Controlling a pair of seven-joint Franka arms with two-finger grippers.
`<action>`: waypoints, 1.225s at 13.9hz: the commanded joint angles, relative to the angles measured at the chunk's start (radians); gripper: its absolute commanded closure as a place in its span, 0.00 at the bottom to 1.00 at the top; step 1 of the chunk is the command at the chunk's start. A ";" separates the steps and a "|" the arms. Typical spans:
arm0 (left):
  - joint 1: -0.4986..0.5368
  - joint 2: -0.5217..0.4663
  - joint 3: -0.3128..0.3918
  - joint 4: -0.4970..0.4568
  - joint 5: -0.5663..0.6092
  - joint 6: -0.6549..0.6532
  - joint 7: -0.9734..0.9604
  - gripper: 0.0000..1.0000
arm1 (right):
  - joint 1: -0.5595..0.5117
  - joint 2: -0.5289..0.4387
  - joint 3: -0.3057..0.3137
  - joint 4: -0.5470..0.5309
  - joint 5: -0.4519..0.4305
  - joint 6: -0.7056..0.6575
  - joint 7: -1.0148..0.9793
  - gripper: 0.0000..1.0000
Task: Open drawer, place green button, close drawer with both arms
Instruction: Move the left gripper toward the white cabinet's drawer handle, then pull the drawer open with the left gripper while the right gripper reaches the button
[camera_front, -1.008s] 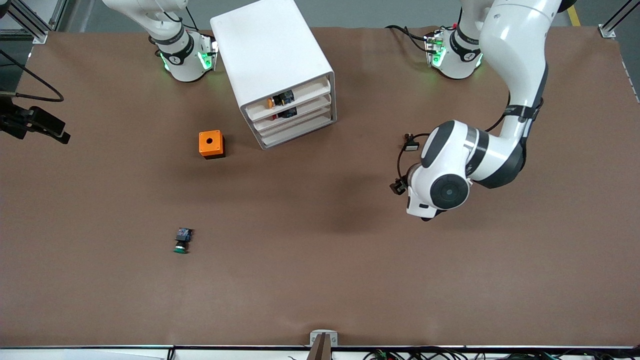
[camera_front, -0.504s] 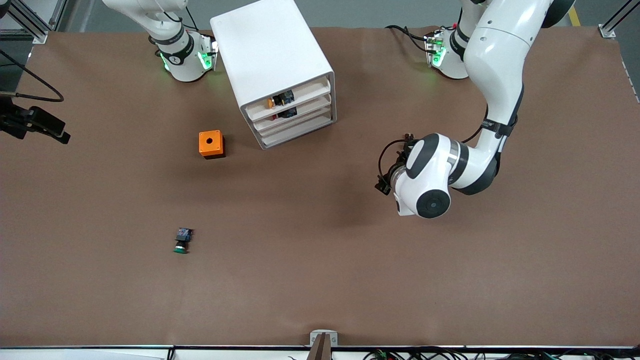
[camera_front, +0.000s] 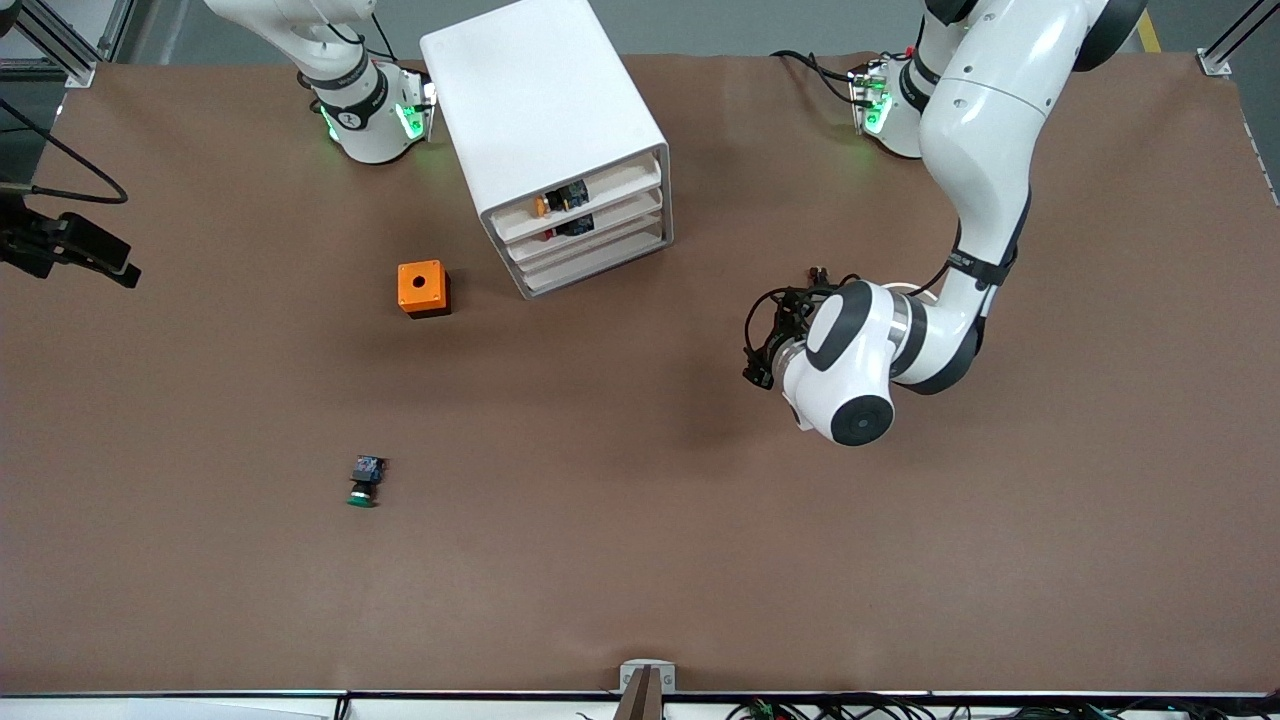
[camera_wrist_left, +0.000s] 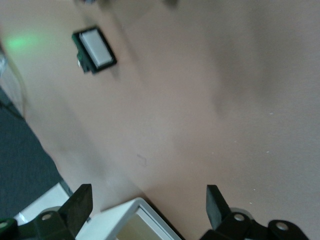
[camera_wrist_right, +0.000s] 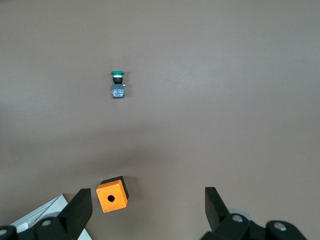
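Note:
The white cabinet (camera_front: 545, 110) stands near the robots' bases, its three tiers facing the front camera. The third drawer (camera_front: 592, 247) sits flush with the others. The green-capped button (camera_front: 362, 483) lies on the table, nearer to the camera than the cabinet; it also shows in the right wrist view (camera_wrist_right: 118, 83). My left gripper (camera_wrist_left: 147, 202) is open and empty, low over the table, toward the left arm's end from the cabinet, whose corner (camera_wrist_left: 131, 220) shows between its fingers. My right gripper (camera_wrist_right: 147, 207) is open and empty, high over the table, at the left edge of the front view.
An orange square box with a round hole (camera_front: 423, 288) stands beside the cabinet, toward the right arm's end; it shows in the right wrist view (camera_wrist_right: 112, 194) too. Small parts lie in the top two tiers (camera_front: 562, 198). A black part with a white face (camera_wrist_left: 95, 49) shows in the left wrist view.
The left arm has swung its hand over the table toward the cabinet and turned its wrist. The right arm, the button and the drawers have not moved.

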 joint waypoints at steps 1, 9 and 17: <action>-0.005 0.031 0.005 0.013 -0.055 -0.043 -0.065 0.01 | -0.003 -0.022 0.005 -0.017 -0.006 0.004 0.014 0.00; -0.033 0.094 0.005 0.015 -0.317 -0.057 -0.307 0.03 | -0.004 -0.019 0.005 -0.017 -0.006 0.006 0.014 0.00; -0.123 0.149 0.005 0.018 -0.546 -0.055 -0.545 0.20 | -0.004 0.013 0.005 -0.017 -0.005 0.035 0.014 0.00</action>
